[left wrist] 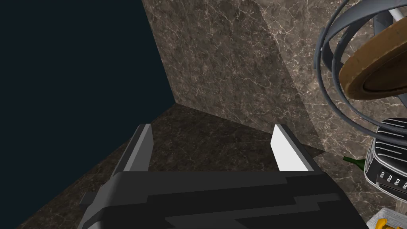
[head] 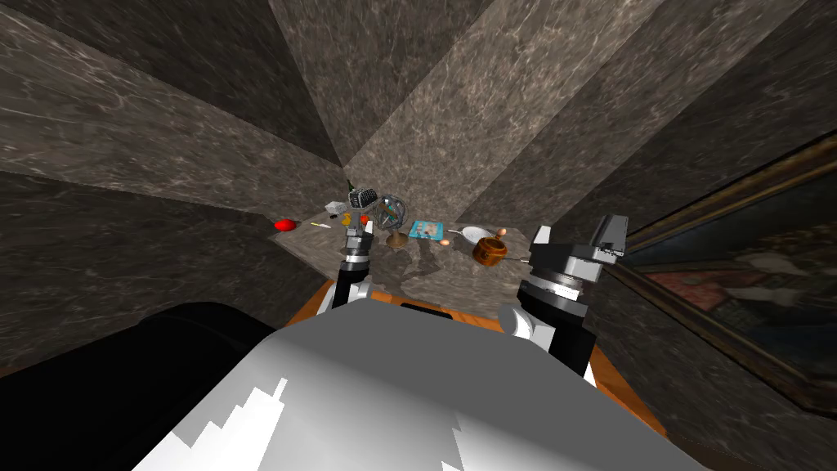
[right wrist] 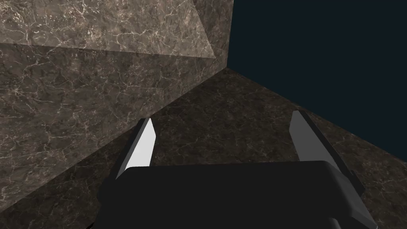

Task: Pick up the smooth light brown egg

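A small light brown egg lies on the marble counter, between a blue flat item and a white plate. My left gripper reaches over the counter's left part, well left of the egg, beside a ringed globe on a wooden stand. In the left wrist view that gripper is open and holds nothing, with the globe's rings close by. My right gripper hangs at the counter's right end, right of the egg; in its wrist view the right gripper is open and empty.
A round copper-coloured metal pot with a pale knob stands just right of the plate. A red object lies at the far left. A silver and black device and a green bottle sit behind the globe. Marble walls close in on the counter.
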You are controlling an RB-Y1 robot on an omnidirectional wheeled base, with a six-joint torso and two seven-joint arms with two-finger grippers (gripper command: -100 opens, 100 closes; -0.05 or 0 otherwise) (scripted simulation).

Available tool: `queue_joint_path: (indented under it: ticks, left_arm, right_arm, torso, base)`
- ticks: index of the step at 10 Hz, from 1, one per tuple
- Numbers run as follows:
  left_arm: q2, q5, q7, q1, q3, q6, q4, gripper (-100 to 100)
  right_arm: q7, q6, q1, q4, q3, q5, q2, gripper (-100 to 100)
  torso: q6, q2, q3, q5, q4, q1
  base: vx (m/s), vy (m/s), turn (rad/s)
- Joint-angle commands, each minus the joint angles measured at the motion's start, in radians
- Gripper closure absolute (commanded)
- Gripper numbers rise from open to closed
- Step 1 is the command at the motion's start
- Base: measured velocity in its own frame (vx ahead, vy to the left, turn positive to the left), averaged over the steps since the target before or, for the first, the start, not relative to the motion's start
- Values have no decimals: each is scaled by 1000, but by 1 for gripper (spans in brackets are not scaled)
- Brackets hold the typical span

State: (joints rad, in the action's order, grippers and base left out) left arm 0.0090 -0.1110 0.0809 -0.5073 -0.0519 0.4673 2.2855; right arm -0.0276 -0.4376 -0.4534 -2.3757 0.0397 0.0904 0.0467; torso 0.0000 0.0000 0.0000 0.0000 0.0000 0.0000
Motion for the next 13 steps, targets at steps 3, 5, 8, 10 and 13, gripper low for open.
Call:
queue_joint_path:
  ticks: [3, 5, 8, 10, 13]
  left_arm:
    - [0, 0, 0, 0, 0, 0, 0, 0]
    - [0, 0, 0, 0, 0, 0, 0, 0]
    - [0, 0, 0, 0, 0, 0, 0, 0]
    - [0, 0, 0, 0, 0, 0, 0, 0]
    - [0, 0, 0, 0, 0, 0, 0, 0]
  right_arm:
    - [-21, -9, 18, 36, 0, -9, -99, -100]
    - [-42, -19, 36, 73, -1, -20, -163, -100]
    - [-70, -31, 57, 120, -4, -35, -239, -100]
    - [-85, -38, 68, 146, -6, -44, -286, -100]
    - [-118, -52, 94, 206, -12, -66, -366, -100]
  torso:
    - [0, 0, 0, 0, 0, 1]
    - [0, 0, 0, 0, 0, 2]
    - [0, 1, 0, 0, 0, 2]
    - [0, 0, 0, 1, 0, 3]
    - [0, 1, 0, 1, 0, 3]
  base:
    - [-6, 17, 57]
    - [-12, 37, 89]
    - [-13, 30, 80]
    - [-10, 50, 84]
    - [-12, 42, 104]
